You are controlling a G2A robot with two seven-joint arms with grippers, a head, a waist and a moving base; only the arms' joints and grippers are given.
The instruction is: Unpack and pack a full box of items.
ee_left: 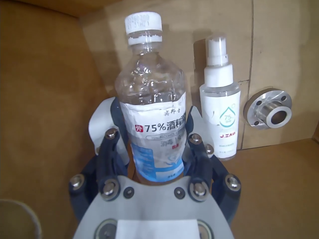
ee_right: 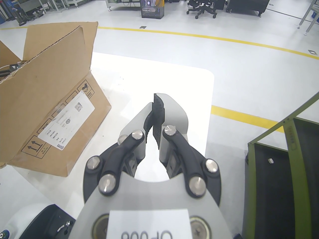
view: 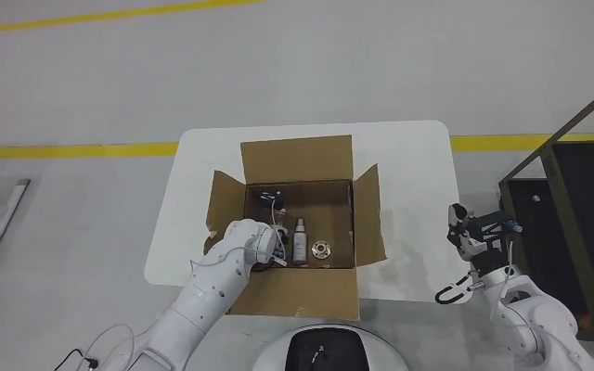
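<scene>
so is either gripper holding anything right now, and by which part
The left gripper is open around, not yet holding, the clear white-capped bottle at its labelled lower body, inside the cardboard box. The right gripper is shut and holds nothing.

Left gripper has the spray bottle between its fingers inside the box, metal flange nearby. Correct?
No. The left wrist view shows the left gripper with the large white-capped bottle between its open fingers inside the box; the spray bottle sits free beside it, metal flange nearby.

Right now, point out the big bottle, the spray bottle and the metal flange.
big bottle (ee_left: 154, 128), left wrist view, its label.
spray bottle (ee_left: 221, 120), left wrist view, its label.
metal flange (ee_left: 264, 107), left wrist view, its hub.
</scene>
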